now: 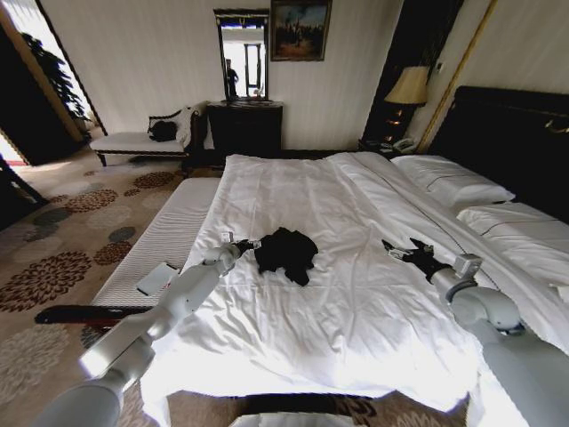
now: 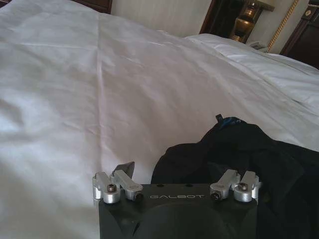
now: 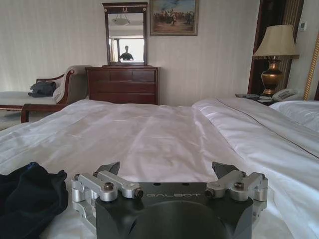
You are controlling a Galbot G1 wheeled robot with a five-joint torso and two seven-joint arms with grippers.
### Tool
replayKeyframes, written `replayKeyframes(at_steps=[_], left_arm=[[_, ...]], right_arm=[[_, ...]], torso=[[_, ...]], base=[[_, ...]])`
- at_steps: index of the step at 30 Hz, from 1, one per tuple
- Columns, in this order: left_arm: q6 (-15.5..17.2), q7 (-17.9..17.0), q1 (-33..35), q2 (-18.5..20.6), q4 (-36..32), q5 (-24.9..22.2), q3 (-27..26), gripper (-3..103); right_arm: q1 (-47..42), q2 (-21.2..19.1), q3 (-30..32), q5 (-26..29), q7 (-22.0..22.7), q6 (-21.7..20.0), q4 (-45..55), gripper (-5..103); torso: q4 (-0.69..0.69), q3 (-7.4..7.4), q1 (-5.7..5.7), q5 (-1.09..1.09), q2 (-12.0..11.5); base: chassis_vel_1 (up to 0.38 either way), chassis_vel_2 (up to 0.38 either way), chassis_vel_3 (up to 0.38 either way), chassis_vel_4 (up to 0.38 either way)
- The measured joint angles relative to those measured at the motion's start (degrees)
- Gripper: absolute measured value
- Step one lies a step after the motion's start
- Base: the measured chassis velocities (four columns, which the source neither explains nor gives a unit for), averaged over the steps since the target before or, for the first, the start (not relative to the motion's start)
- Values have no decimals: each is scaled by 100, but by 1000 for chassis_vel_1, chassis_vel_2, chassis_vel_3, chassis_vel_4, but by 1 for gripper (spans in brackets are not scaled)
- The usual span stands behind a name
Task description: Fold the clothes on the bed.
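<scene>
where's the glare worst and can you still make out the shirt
Head view: bright glare washes out the near sheet of the bed; the black T-shirt is a dark, detail-less lump. Left wrist view: softer light, shirt folds faintly readable beside the left tool.

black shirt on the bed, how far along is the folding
Nothing looks folded: the black T-shirt lies crumpled on the bed's white sheet. In hand: the left claw sits open at the shirt's edge, gripping nothing; the right claw is open, apart from it. Spreading flat and every fold remain.
</scene>
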Motion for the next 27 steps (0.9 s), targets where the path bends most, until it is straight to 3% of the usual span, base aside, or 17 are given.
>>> replayKeyframes(at_steps=[11,13,16,20,23,27], left_arm=[[-65,0,-143,-323,444,-9,101,80],[-93,0,-144,-297,431,-4,75,70],[-111,0,-142,-255,412,-2,39,64],[-117,0,-14,-174,348,37,-111,43],[-124,0,56,-151,303,59,-146,37],[-132,0,115,-155,232,111,-252,21]], right_arm=[[-15,40,92,7,21,1,-2,100],[-34,38,113,5,30,1,11,100],[-55,35,138,4,43,1,34,100],[-111,6,210,15,77,-9,88,100],[-126,-19,237,26,85,-13,100,100],[-133,-67,260,46,96,-17,107,100]], torso=[[1,0,-1,-1,0],[0,0,-1,-2,0],[1,0,-1,-2,0],[2,0,-1,-2,0],[2,0,-1,-2,0],[1,0,-1,-2,1]], base=[[0,0,0,0],[0,0,0,0],[0,0,0,0],[0,0,0,0],[0,0,0,0],[0,0,0,0]])
